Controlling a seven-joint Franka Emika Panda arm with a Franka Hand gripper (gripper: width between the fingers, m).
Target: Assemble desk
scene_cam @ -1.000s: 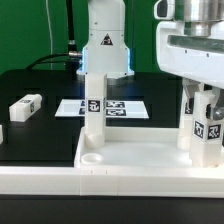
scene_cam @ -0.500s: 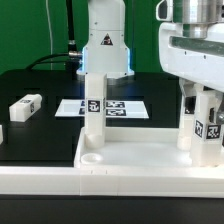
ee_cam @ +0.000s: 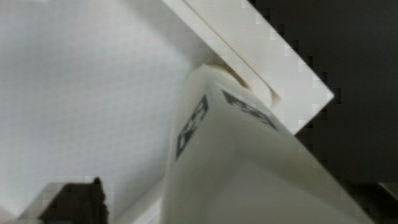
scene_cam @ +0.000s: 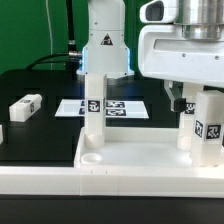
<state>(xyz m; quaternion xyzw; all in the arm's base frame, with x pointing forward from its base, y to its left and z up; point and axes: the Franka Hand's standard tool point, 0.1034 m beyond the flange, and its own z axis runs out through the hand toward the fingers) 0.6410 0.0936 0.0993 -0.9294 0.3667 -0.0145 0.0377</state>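
Note:
The white desk top [scene_cam: 140,165] lies at the front with its raised rim up. One white tagged leg [scene_cam: 93,120] stands upright in its far corner on the exterior view's left. A second leg [scene_cam: 208,125] stands upright in the far corner on the exterior view's right. My gripper [scene_cam: 195,100] hangs over this second leg. One dark finger [scene_cam: 178,100] shows just beside the leg with a gap to it. In the wrist view the leg [ee_cam: 249,170] fills the space between the jaws, and one dark finger [ee_cam: 71,202] stands apart from it. The gripper [ee_cam: 222,205] looks open.
A loose white leg [scene_cam: 25,105] lies on the black table at the exterior view's left, with another white part [scene_cam: 3,131] at the edge. The marker board [scene_cam: 120,107] lies behind the desk top. The arm's base [scene_cam: 105,50] stands at the back. A round socket [scene_cam: 92,157] is near the front corner.
The hand has turned about the right leg and now shows its broad side, reaching further to the exterior view's left. The finger now stands off the leg. The legs and top stay put.

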